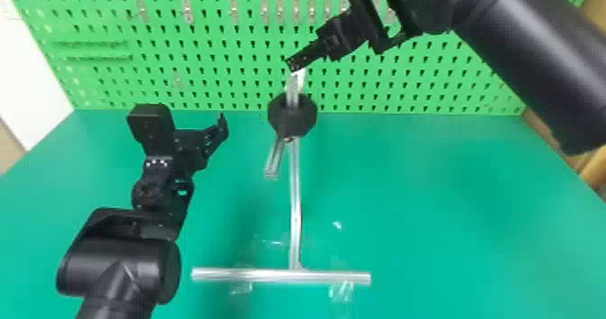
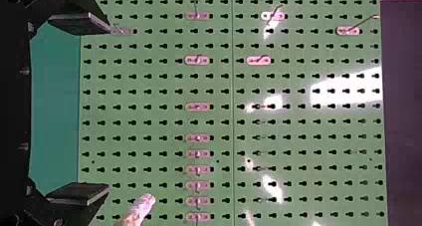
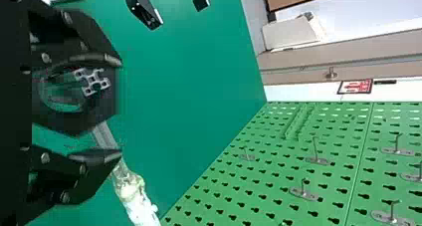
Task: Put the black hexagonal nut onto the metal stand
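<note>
In the head view my right gripper (image 1: pixel 295 66) is at the upper end of the metal stand (image 1: pixel 295 196), above the black hexagonal nut (image 1: pixel 304 120). The nut hangs high on the stand, where a short metal arm (image 1: pixel 273 161) slants out. Seen from the right wrist, the stand's arm end (image 3: pixel 94 81) shows inside the opening of the nut (image 3: pixel 97 34); my right gripper (image 3: pixel 119 109) stands open, one finger overlapping the nut. Left of the stand, my left gripper (image 1: pixel 185 113) is open and holds nothing; in its wrist view, the gripper (image 2: pixel 107 109) faces the pegboard.
A green pegboard (image 1: pixel 216 66) with metal hooks rises behind the green table (image 1: pixel 428 205). The stand's crossbar (image 1: pixel 252 275) lies near the front, with clear tape pieces beside it. Its pale upper tip (image 2: pixel 142 208) shows near one right finger.
</note>
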You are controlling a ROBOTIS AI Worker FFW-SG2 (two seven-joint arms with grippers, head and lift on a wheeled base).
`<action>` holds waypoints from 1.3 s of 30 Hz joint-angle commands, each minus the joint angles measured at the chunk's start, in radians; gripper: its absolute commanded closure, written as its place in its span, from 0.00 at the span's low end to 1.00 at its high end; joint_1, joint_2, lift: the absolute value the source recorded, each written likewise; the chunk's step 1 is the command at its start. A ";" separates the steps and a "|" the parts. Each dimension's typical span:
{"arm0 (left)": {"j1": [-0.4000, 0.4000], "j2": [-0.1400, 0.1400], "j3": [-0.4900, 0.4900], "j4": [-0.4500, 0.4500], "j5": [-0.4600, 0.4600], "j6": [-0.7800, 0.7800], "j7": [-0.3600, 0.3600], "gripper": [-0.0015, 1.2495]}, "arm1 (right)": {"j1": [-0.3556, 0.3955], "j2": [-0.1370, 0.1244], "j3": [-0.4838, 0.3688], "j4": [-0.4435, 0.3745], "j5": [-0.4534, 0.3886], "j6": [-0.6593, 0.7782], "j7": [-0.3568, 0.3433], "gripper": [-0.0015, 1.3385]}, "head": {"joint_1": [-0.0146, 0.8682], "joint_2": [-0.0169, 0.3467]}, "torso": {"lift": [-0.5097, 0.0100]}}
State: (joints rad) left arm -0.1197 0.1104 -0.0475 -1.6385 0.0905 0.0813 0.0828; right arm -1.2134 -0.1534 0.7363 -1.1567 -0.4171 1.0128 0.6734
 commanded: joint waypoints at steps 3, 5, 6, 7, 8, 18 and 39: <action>0.000 0.000 0.000 0.000 0.000 0.000 0.000 0.13 | 0.000 0.000 0.002 0.006 -0.014 -0.013 0.000 0.00 | 0.80 0.27 | 0.98; 0.000 0.000 0.000 0.000 0.000 0.000 0.000 0.13 | 0.002 -0.002 0.002 0.006 -0.015 -0.014 0.002 0.00 | 0.80 0.27 | 0.98; 0.000 0.000 0.000 -0.001 0.000 0.000 0.000 0.13 | 0.002 -0.002 0.002 0.006 -0.017 -0.016 0.000 0.00 | 0.80 0.27 | 0.98; 0.000 0.000 0.000 0.000 0.000 0.000 0.000 0.13 | 0.002 -0.002 0.002 0.006 -0.019 -0.016 0.000 0.00 | 0.80 0.27 | 0.98; 0.000 0.000 0.000 -0.001 0.000 0.000 0.000 0.13 | 0.002 -0.002 0.002 0.006 -0.019 -0.017 0.000 0.00 | 0.80 0.27 | 0.98; 0.003 0.000 0.002 -0.001 0.000 0.000 0.000 0.13 | 0.041 0.000 -0.092 0.005 -0.019 -0.051 0.037 0.00 | 0.80 0.27 | 0.98; 0.037 0.002 0.048 -0.044 0.011 -0.002 0.000 0.13 | 0.604 0.104 -0.704 -0.241 0.132 -0.384 -0.135 0.00 | 0.80 0.27 | 0.98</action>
State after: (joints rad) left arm -0.0835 0.1120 0.0000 -1.6812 0.0998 0.0797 0.0828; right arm -0.7196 -0.0622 0.1046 -1.3960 -0.2845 0.7207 0.5855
